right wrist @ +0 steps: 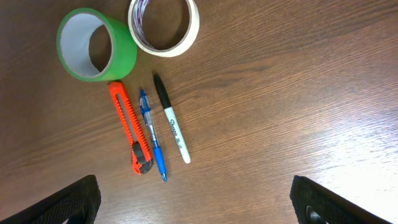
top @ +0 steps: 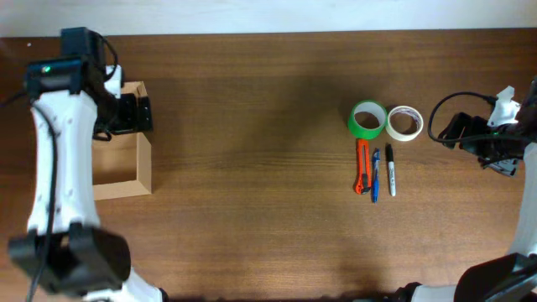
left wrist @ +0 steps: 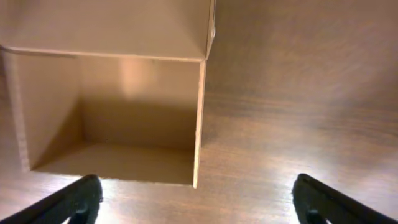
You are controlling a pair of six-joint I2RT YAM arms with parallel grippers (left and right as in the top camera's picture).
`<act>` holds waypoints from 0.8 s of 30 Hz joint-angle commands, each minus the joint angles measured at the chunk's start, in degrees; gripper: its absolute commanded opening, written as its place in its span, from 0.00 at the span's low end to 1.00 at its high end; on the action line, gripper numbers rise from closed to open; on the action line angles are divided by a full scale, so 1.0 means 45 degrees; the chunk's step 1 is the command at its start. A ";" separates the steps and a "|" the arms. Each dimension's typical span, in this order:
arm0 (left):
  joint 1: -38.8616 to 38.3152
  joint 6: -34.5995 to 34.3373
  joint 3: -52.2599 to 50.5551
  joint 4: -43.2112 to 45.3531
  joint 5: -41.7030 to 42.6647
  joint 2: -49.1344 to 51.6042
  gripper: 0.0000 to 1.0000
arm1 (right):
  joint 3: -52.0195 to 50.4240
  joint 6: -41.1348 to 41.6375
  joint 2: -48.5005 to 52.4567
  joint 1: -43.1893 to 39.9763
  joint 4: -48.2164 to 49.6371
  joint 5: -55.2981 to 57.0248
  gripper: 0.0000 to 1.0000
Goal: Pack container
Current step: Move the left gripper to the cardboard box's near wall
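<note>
Left claw point(left wrist: 198, 199) wide open, empty, by open container point(left wrist: 143, 99); right claw point(right wrist: 198, 199) wide open, empty, right frame edge.

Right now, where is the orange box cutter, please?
The cutter lies right of centre in the overhead view, below the green tape roll, beside the blue pen.
</note>
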 commanded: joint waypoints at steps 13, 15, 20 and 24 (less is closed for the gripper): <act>0.0345 0.0831 -0.0078 0.0092 0.0233 0.3036 0.69 | 0.0131 -0.0092 0.0049 -0.0058 0.0141 -0.0209 0.99; 0.0505 0.0831 -0.0078 0.0078 0.0233 0.3206 0.60 | 0.0131 -0.0092 0.0049 -0.0058 0.0248 -0.0209 0.99; 0.0874 0.0821 -0.0092 -0.0316 0.0291 0.3939 0.58 | 0.0131 -0.0092 0.0049 -0.0058 0.0301 -0.0209 0.99; 0.0903 0.0821 -0.0151 -0.0364 0.0525 0.4405 0.58 | 0.0131 -0.0092 0.0049 -0.0058 0.0311 -0.0214 0.99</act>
